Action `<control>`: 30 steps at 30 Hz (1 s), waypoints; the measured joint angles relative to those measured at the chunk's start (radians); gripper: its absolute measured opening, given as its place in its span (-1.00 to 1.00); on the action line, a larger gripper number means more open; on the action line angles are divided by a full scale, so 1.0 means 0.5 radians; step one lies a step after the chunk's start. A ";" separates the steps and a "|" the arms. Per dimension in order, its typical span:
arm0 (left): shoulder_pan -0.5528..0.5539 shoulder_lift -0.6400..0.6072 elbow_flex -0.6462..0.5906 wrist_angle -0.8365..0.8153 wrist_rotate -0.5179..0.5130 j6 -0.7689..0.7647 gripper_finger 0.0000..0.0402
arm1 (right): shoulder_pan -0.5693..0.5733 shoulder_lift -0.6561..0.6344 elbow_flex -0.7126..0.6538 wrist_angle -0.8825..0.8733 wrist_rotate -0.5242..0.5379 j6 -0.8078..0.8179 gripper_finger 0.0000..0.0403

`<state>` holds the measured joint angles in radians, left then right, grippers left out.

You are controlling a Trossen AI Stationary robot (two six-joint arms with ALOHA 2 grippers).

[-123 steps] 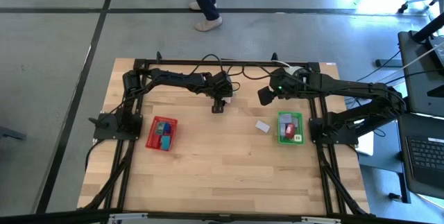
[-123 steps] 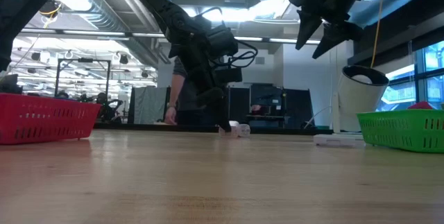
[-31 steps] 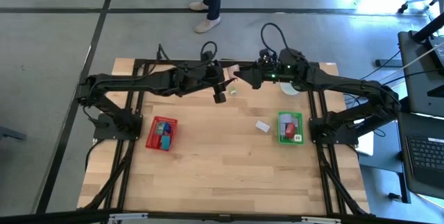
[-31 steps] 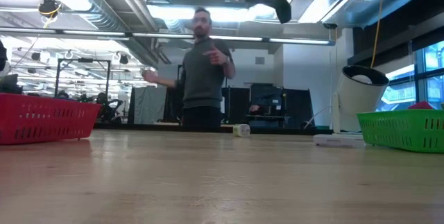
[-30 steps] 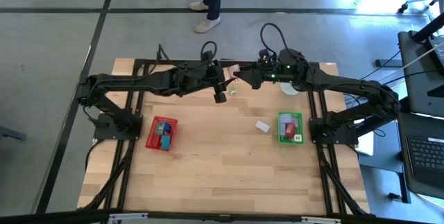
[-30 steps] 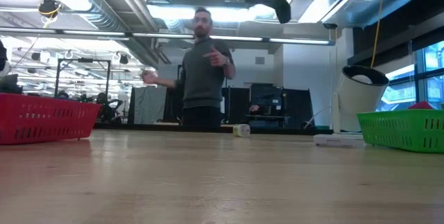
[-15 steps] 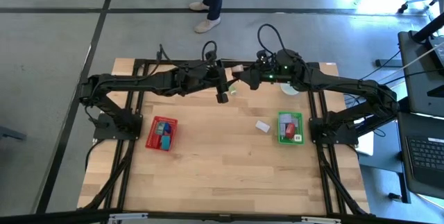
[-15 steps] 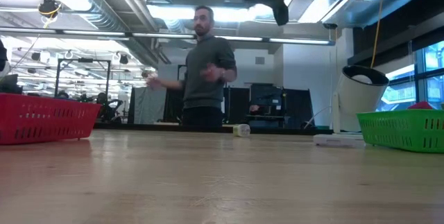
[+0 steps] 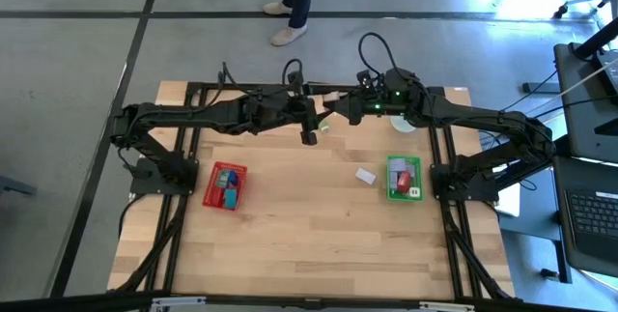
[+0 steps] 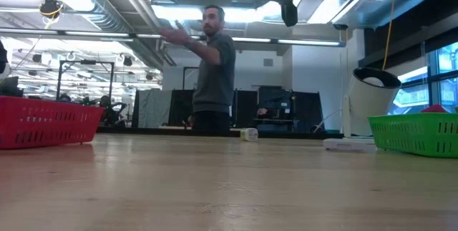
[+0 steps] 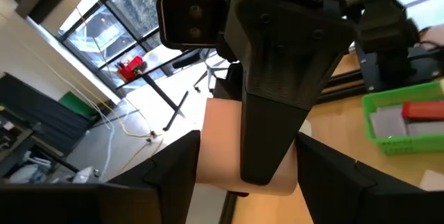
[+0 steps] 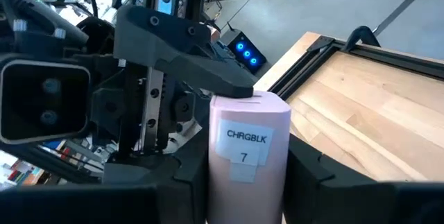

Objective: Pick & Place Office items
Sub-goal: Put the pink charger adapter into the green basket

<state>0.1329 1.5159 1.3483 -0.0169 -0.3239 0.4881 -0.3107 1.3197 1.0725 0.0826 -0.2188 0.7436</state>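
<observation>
A pink block point(image 12: 250, 148) with a white label, one of the office items, hangs high above the far middle of the table point(image 9: 309, 244). In the high view it shows as a small pink patch point(image 9: 330, 98). My left gripper point(image 9: 319, 109) comes at it from the left and my right gripper point(image 9: 340, 107) from the right, and the right one is shut on it while the left one opens. More small pieces lie in the red tray point(image 9: 226, 186) and the green tray point(image 9: 404, 178). My left gripper is letting go of the pink block point(image 11: 218, 148) between its two fingers, coming roughly level from the table's left. One finger point(image 12: 201, 68) lies on the block's end above the label point(image 12: 239, 99). The block is lifted clear. My right gripper pinches the block's two long side faces point(image 12: 216, 154) between its fingers, roughly level from the table's right, with the labelled face toward its wrist. One finger point(image 11: 270, 106) crosses the block's middle in the left wrist view. The block hangs well clear of the table.
A flat white piece point(image 9: 365, 176) lies left of the green tray. A small pale item point(image 10: 248, 134) sits near the far edge, and a white roll point(image 10: 372, 102) at the far right. A person point(image 10: 211, 66) stands beyond the far edge.
Both grippers have come up high over the far middle with the pink block between them. The person behind the table has turned and raised an arm.
</observation>
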 joint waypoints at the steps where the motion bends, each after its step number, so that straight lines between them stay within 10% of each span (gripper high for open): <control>1: -0.001 -0.002 0.000 0.000 0.006 -0.022 0.11 | 0.000 0.000 0.000 -0.001 -0.008 -0.011 -0.40; 15: -0.005 -0.006 0.000 -0.001 -0.010 -0.327 0.39 | -0.194 -0.104 -0.001 -0.677 -0.012 -0.133 -0.40; 30: 0.009 -0.006 0.000 -0.034 -0.557 -0.328 0.41 | -0.093 -0.477 -0.001 -1.769 0.322 -0.188 -0.40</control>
<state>0.1376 1.5127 1.3483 -0.0337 -0.6026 0.3242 -0.3571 1.0813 1.0721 -0.8017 -0.0578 0.6496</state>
